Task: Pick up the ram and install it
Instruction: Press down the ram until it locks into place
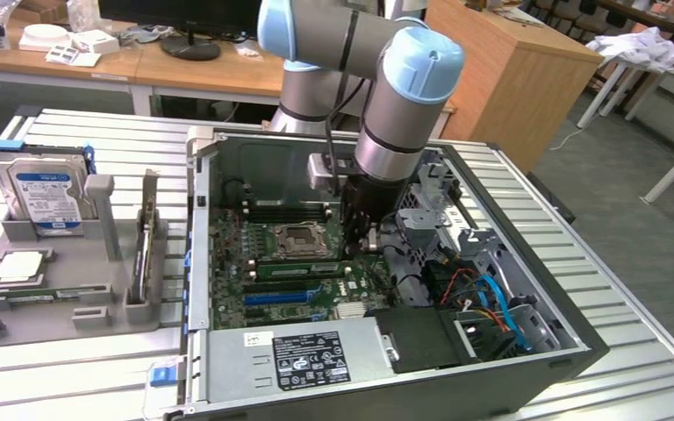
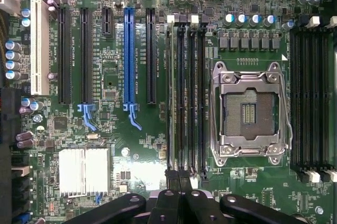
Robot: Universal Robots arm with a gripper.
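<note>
End effector above ram seated beside CPU socket.

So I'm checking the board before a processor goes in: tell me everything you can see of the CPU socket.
The CPU socket is a square silvery metal frame with screws at its corners, lying flat on the green motherboard. Its dark centre is bare, with a small gold-toned patch in the middle; no processor sits in it. Black memory slots run along two opposite sides. Nothing touches it.
</note>
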